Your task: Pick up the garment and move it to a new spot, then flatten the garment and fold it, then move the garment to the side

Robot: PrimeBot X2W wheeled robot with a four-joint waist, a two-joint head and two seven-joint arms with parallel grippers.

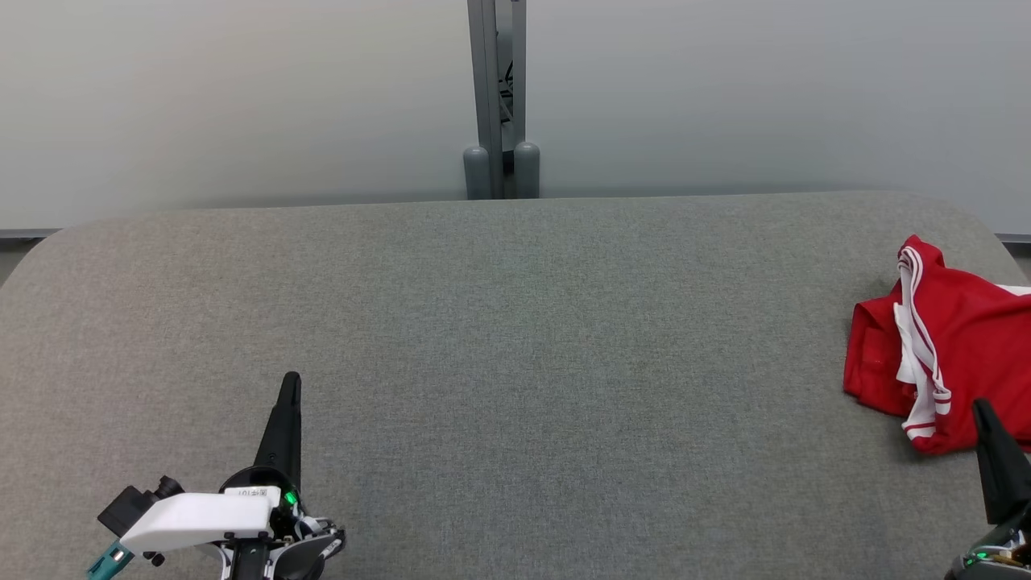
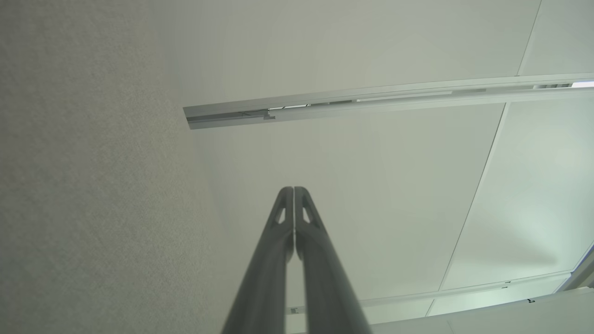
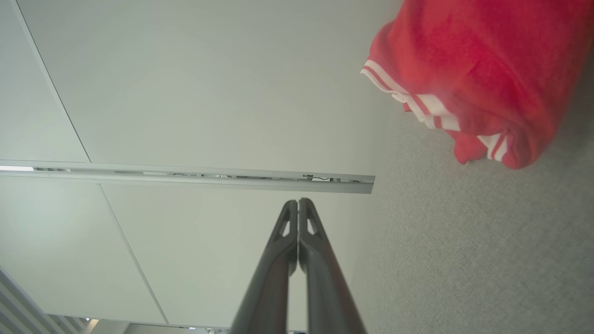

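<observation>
Left gripper (image 1: 290, 383) well left of red garment (image 1: 954, 346), pointing forward, fingers pressed together, empty. Right gripper (image 1: 984, 409) just beside garment, likewise closed, empty.

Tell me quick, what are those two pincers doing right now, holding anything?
Left pincer: closed, holding nothing.
Right pincer: closed, holding nothing; the red garment is not gripped.

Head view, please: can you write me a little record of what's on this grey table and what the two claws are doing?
surface: grey fabric table
garment: red with white stripes, crumpled, at the right edge
left gripper: shut, empty, lower left
right gripper: shut, empty, near the garment, not touching
stage: garment not yet picked up
</observation>
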